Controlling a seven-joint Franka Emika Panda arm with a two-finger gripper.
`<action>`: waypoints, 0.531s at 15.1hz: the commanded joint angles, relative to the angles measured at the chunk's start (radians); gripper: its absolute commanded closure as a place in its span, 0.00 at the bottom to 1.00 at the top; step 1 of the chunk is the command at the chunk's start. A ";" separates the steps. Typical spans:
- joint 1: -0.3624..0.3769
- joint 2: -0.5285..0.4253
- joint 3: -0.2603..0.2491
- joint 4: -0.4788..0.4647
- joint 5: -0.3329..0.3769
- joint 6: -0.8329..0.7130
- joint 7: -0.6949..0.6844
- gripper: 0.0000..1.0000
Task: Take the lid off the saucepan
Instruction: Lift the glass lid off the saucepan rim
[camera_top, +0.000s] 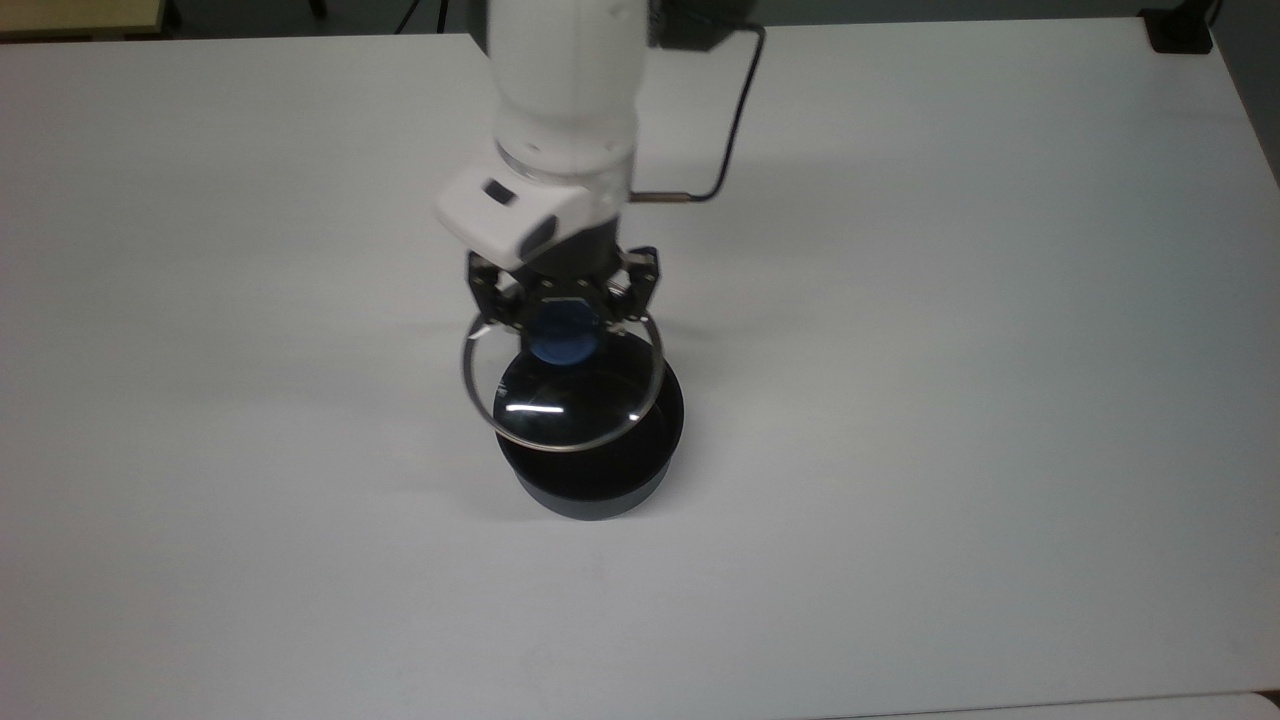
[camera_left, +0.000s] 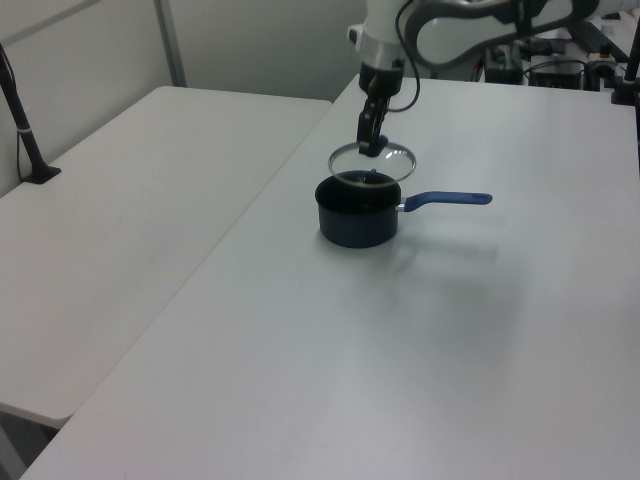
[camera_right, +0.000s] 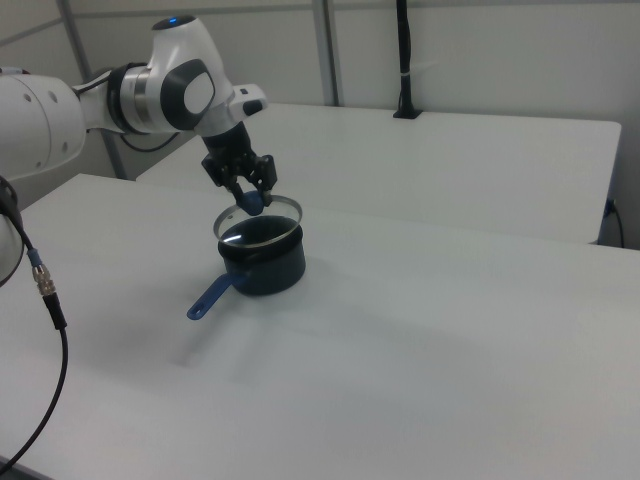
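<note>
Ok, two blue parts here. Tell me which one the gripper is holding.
The knob on the lid: the gripper is shut on it, lid lifted clear. The other blue part, the saucepan handle, sticks out untouched.
</note>
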 joint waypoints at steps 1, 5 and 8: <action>-0.079 -0.100 -0.003 -0.109 -0.003 -0.016 -0.082 0.47; -0.214 -0.224 0.003 -0.300 0.001 0.010 -0.242 0.47; -0.292 -0.396 0.007 -0.605 0.000 0.194 -0.309 0.48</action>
